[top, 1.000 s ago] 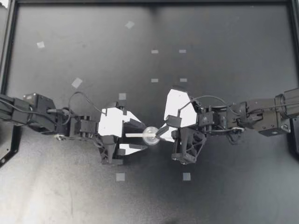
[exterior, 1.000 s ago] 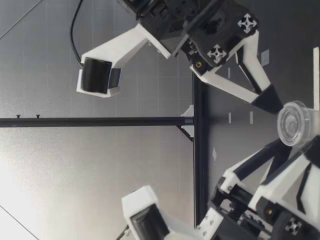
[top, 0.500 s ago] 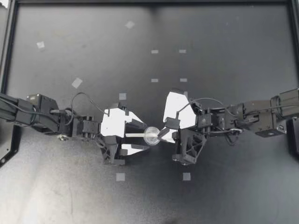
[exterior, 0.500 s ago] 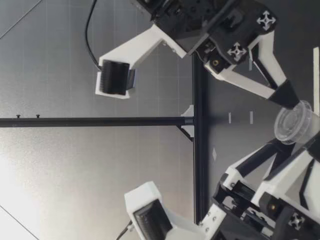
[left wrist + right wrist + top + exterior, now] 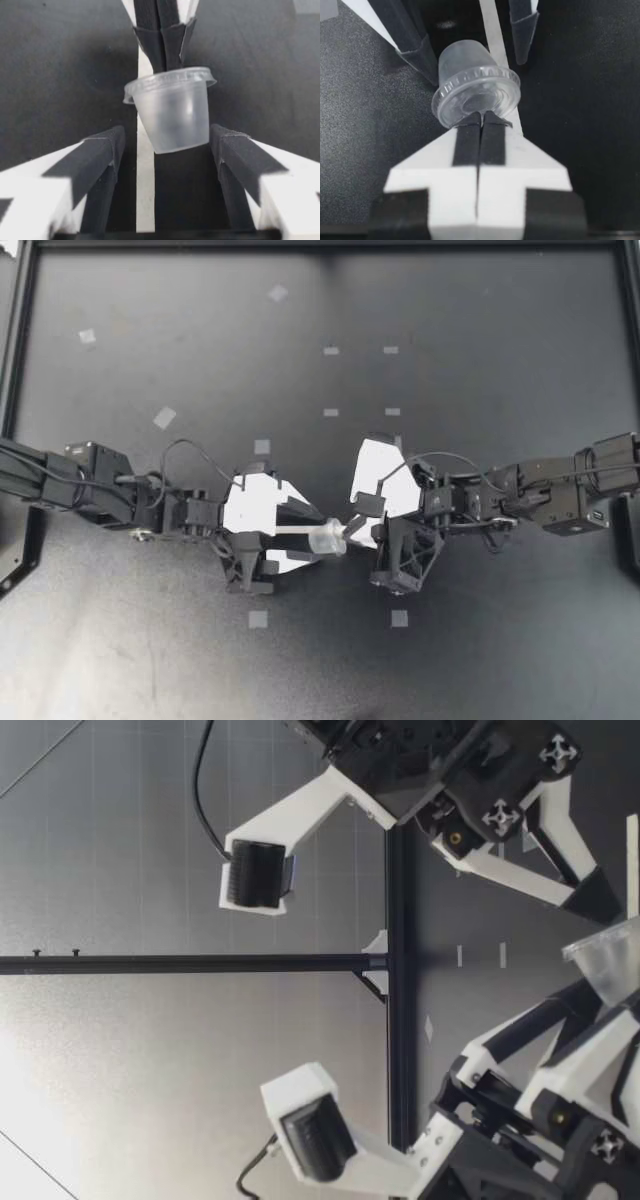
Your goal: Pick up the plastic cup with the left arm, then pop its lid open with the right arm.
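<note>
My right gripper (image 5: 350, 531) pressed against the rim of the cup (image 5: 328, 537), its two fingers shut with nothing between them. The cup was tipped on its side, low over the counter (image 5: 450, 320) and a white strip (image 5: 288, 530). I could not tell if it touched them. My left gripper (image 5: 316, 536) was wide, one finger on each side of the cup, not touching it. The contact looked tiny. I think the cup could twist or slip away if a left finger bumped it, or squash if squeezed hard.
</note>
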